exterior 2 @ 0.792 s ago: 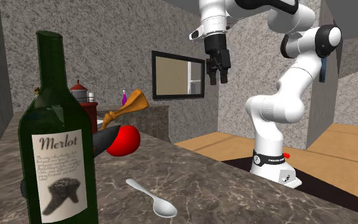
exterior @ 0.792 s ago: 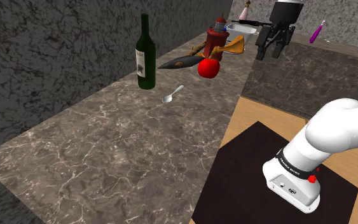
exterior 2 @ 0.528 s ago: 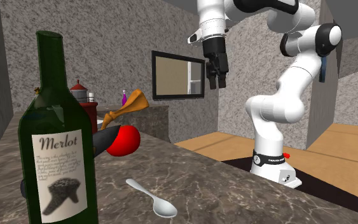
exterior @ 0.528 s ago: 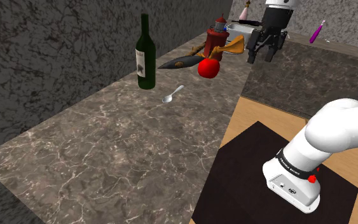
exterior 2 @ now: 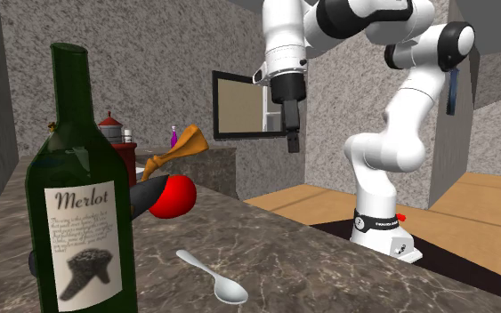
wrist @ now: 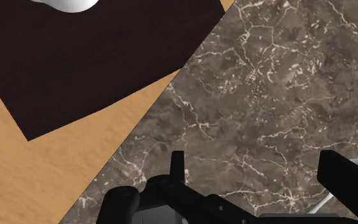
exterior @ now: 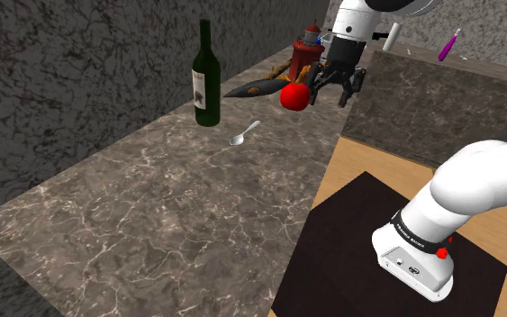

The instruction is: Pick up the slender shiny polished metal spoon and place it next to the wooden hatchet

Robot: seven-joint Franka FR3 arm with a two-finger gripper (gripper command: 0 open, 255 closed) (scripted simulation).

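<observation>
The slim silver spoon lies flat on the marble counter, in front of the green wine bottle; the second exterior view has the spoon near its lower edge. Behind it lies the hatchet, with a dark head and an orange wooden handle. My gripper hangs open in the air beside the red apple, well beyond the spoon and above the counter's edge. In the wrist view its fingers stand far apart over bare marble, with nothing between them.
A red canister stands behind the apple, close to my gripper. A raised counter block carries a purple bottle. The counter drops to wooden floor and the dark mat under the stand.
My gripper has dropped and swung towards the shoulder view's left, from above the raised block to beside the apple, turning as it went. The spoon has not moved.
</observation>
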